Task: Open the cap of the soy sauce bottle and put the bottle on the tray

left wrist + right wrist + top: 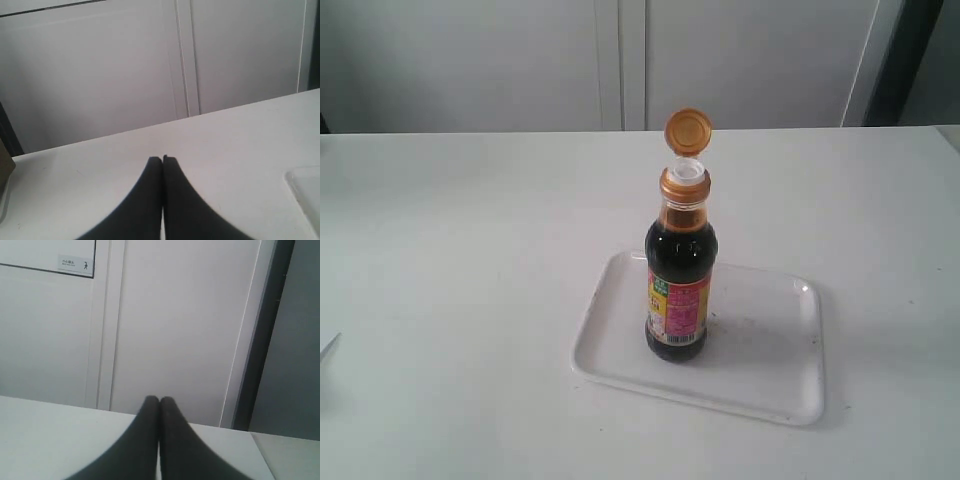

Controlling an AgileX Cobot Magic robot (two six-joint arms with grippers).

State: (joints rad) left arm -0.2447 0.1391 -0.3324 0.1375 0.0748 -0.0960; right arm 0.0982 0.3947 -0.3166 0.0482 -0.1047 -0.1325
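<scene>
Exterior view: the bottle stands upright on the tray, toward the tray's left end, and the tray lies right of the table's middle, nearer the front edge than the back. The cap is flipped up on its hinge, the white spout bare below it. Neither arm shows here. Both parts of the task look done; I judge nothing is left but to keep the arms clear.

Left wrist view: the left gripper is pressed closed, empty, above bare table, with a tray corner at the picture's edge.

Right wrist view: the right gripper is likewise closed on nothing, facing the wall.
</scene>
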